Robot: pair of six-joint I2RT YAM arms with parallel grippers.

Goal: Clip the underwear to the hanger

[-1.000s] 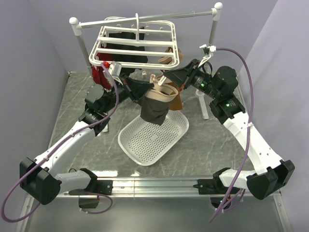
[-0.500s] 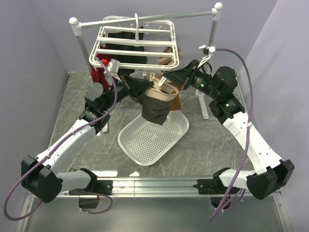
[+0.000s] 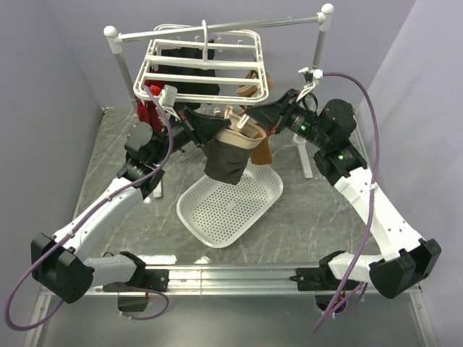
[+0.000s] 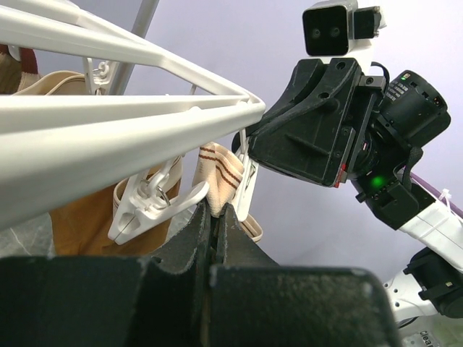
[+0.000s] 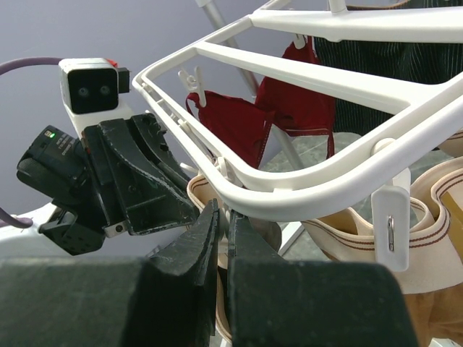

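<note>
The left gripper [image 4: 215, 211] is pinched tight on the pale band of the underwear [image 3: 226, 160], holding it just under the hanger [image 4: 108, 123], and the right gripper is closed on a little white clip there, I think so the clip [image 4: 141, 206] can bite the band.

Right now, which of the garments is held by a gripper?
The underwear, dark grey-brown with a pale waistband: the left gripper pinches its waistband, and the right gripper holds a white clip. The red garment and the orange-brown garment hang from the hanger.
</note>
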